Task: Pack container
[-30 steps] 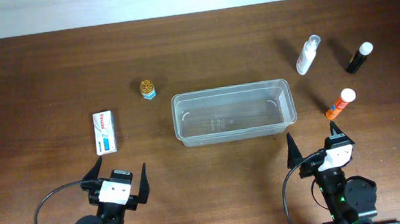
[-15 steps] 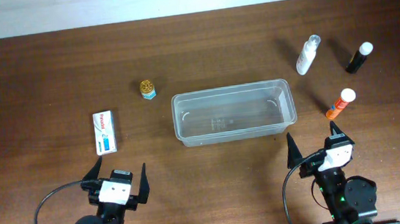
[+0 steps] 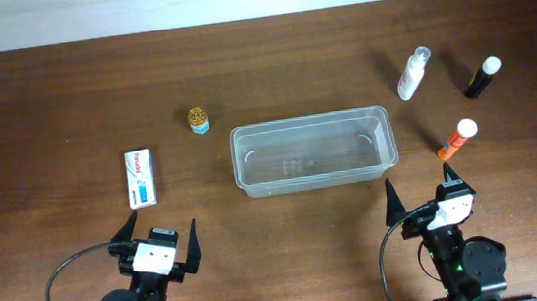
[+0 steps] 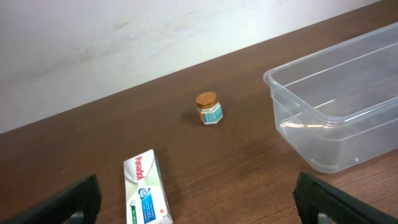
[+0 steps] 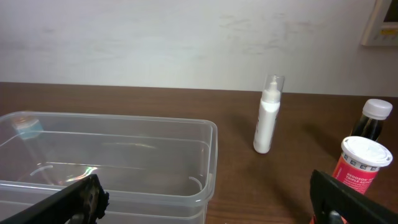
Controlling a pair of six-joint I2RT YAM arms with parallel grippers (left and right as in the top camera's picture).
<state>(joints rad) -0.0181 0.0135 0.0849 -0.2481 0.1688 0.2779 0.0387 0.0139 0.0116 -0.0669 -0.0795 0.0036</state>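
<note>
The clear plastic container stands empty mid-table; it also shows in the left wrist view and the right wrist view. A white and green box lies at the left. A small gold-lidded jar stands behind it. A white spray bottle, a black bottle with white cap and an orange tube with white cap are at the right. My left gripper and right gripper are open and empty near the front edge.
A pale wall runs along the table's far edge. Black cables loop by the arm bases at the front.
</note>
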